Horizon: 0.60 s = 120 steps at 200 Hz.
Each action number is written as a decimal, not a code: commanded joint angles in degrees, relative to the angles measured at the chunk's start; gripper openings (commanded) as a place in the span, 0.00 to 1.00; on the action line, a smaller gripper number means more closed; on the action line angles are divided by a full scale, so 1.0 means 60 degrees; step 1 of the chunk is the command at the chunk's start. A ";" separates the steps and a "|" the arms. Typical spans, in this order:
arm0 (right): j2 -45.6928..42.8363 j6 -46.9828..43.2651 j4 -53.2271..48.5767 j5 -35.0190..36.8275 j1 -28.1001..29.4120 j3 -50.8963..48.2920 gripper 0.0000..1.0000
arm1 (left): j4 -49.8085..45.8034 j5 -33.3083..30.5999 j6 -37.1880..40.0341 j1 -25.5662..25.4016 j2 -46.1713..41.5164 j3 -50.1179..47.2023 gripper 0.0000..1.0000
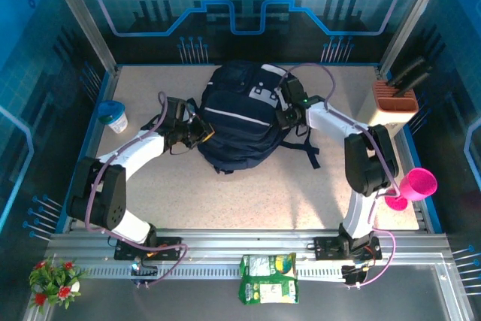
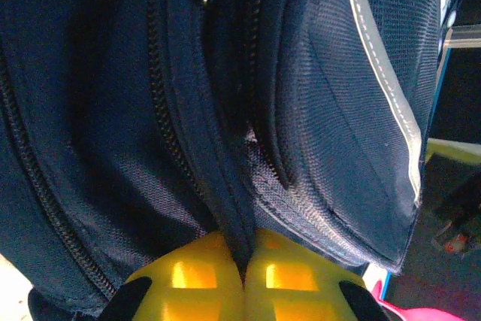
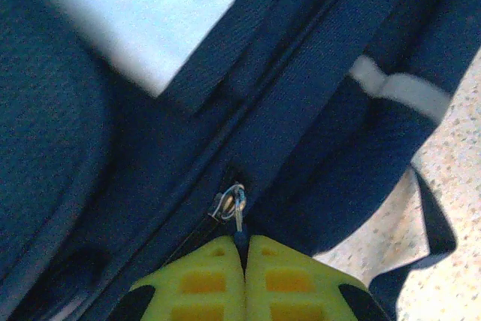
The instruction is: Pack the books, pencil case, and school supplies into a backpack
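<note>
One backpack (image 1: 240,122) lies on one table (image 1: 248,201); two robot arms reach to it, one left arm (image 1: 139,152) and one right arm (image 1: 338,122); each arm carries one gripper, two in all, the left gripper (image 1: 197,131) and the right gripper (image 1: 285,114); each gripper has two yellow fingers (image 2: 195,276); one metal zipper pull (image 3: 233,204) shows on the bag; along the edges stand one white cup (image 1: 114,116) with a blue lid, one pink goblet (image 1: 415,186), one holder (image 1: 396,99) of dark handles, one green packet (image 1: 268,277) and one bunch of red flowers (image 1: 54,280).

Navy striped backpack (image 1: 239,131), flat, zipped
</note>
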 commanded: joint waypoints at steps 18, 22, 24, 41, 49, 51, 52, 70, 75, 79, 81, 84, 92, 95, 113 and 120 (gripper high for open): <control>0.0728 0.0682 -0.0681 0.0794 -0.0807 0.1312 0.13 | -0.0770 0.0468 0.0848 0.0124 -0.0066 0.0386 0.00; 0.0764 0.0815 -0.0770 0.0871 -0.0821 0.1389 0.13 | -0.0750 0.0495 0.0846 0.0123 -0.0057 0.0385 0.00; 0.0796 0.0862 -0.0813 0.0897 -0.0825 0.1404 0.13 | -0.0747 0.0508 0.0845 0.0123 -0.0049 0.0404 0.00; 0.0802 0.1342 -0.1045 0.0919 -0.0864 0.1455 0.15 | -0.0731 0.0529 0.0838 0.0125 -0.0021 0.0422 0.00; 0.0705 0.1469 -0.1088 0.0810 -0.0868 0.1400 0.19 | -0.0733 0.0521 0.0832 0.0123 -0.0002 0.0429 0.00; 0.0671 0.1479 -0.1120 0.0757 -0.0870 0.1396 0.20 | -0.0731 0.0511 0.0837 0.0123 -0.0010 0.0429 0.00; 0.0646 0.1481 -0.1135 0.0731 -0.0870 0.1388 0.20 | -0.0731 0.0509 0.0838 0.0123 -0.0004 0.0429 0.00; 0.0080 0.1516 -0.1344 -0.0072 -0.0831 0.1195 0.32 | -0.0694 0.0553 0.0795 0.0123 -0.0002 0.0437 0.00; -0.0146 0.1474 -0.1263 -0.0393 -0.0816 0.1036 0.36 | -0.0676 0.0550 0.0783 0.0123 0.0016 0.0429 0.00; -0.0342 0.1422 -0.1175 -0.0756 -0.0804 0.0871 0.40 | -0.0665 0.0551 0.0773 0.0130 0.0003 0.0440 0.00; -0.0455 0.1394 -0.1105 -0.0927 -0.0795 0.0777 0.42 | -0.0652 0.0551 0.0761 0.0125 0.0013 0.0432 0.00; -0.0612 0.1362 -0.0991 -0.1181 -0.0802 0.0611 0.44 | -0.0637 0.0561 0.0745 0.0123 0.0020 0.0437 0.00; -0.0970 0.1308 -0.0651 -0.1925 -0.0774 0.0191 0.51 | -0.0580 0.0569 0.0701 0.0123 0.0040 0.0435 0.00; -0.1136 0.1307 -0.0538 -0.2179 -0.0759 0.0025 0.53 | -0.0566 0.0570 0.0679 0.0123 0.0043 0.0424 0.00; -0.1677 0.1376 0.0031 -0.3373 -0.0638 -0.0664 0.64 | -0.0382 0.0596 0.0536 0.0123 0.0083 0.0385 0.00; -0.1735 0.1420 0.0189 -0.3761 -0.0535 -0.0819 0.67 | -0.0324 0.0571 0.0471 0.0123 0.0103 0.0360 0.00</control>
